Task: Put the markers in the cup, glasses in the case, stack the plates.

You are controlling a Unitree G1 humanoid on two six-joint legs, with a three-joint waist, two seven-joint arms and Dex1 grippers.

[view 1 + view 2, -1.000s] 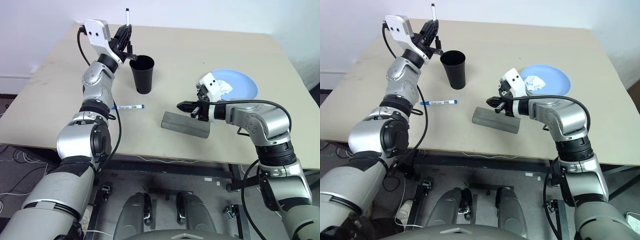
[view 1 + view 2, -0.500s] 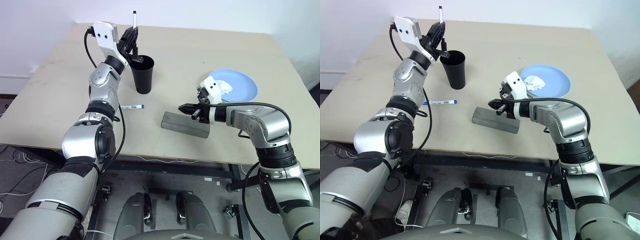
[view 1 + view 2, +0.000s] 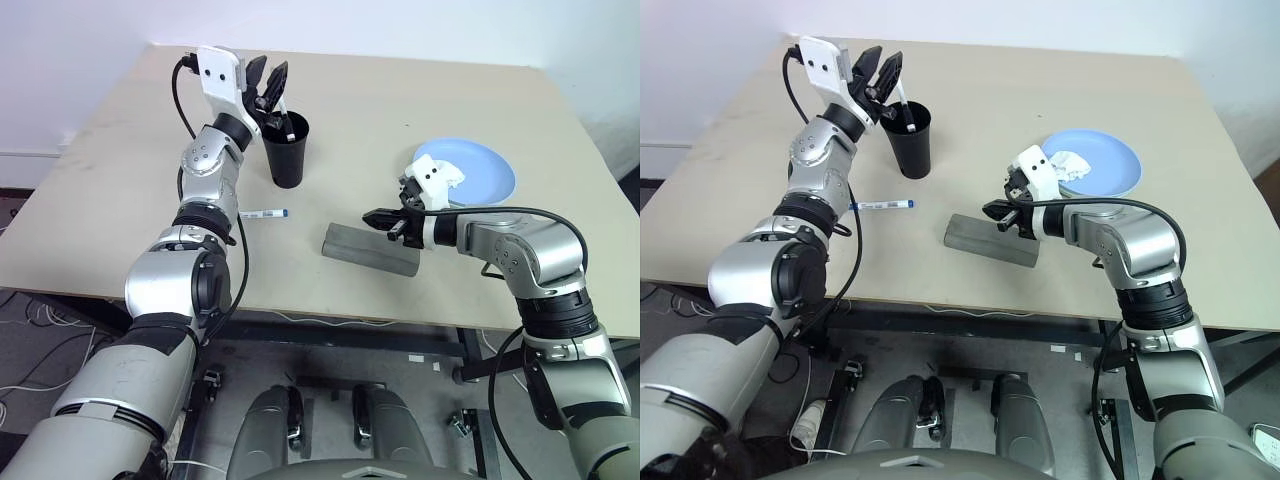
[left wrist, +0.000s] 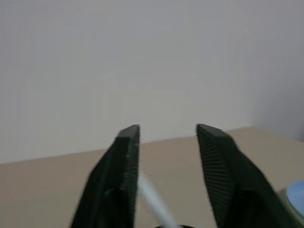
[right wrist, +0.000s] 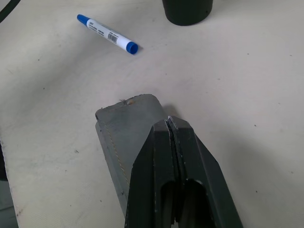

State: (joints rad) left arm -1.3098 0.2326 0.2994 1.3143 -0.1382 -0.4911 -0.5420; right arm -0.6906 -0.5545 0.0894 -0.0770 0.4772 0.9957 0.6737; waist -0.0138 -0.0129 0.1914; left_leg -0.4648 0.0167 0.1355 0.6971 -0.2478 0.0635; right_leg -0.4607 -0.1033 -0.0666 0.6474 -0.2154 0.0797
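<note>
My left gripper (image 3: pixel 268 82) stands open just above the rim of the black cup (image 3: pixel 287 152) at the back left of the table. A white marker (image 3: pixel 904 108) with a black cap leans inside the cup, free of the fingers; it shows blurred in the left wrist view (image 4: pixel 154 204). The blue-capped marker (image 3: pixel 262 213) lies flat on the table in front of the cup. The grey case (image 3: pixel 370 250) lies closed near the front edge. My right gripper (image 5: pixel 168 122) is shut and empty just over the case. A light blue plate (image 3: pixel 485 172) sits at the right. The glasses are out of view.
A crumpled white paper wad (image 3: pixel 448 176) rests on the blue plate, behind my right wrist. The beige table (image 3: pixel 120 180) ends at a white wall behind, and its front edge runs close to the case.
My left gripper has opened and let go of the black-capped marker, which has dropped from upright in the fingers into the cup. The right arm has shifted slightly to the right.
</note>
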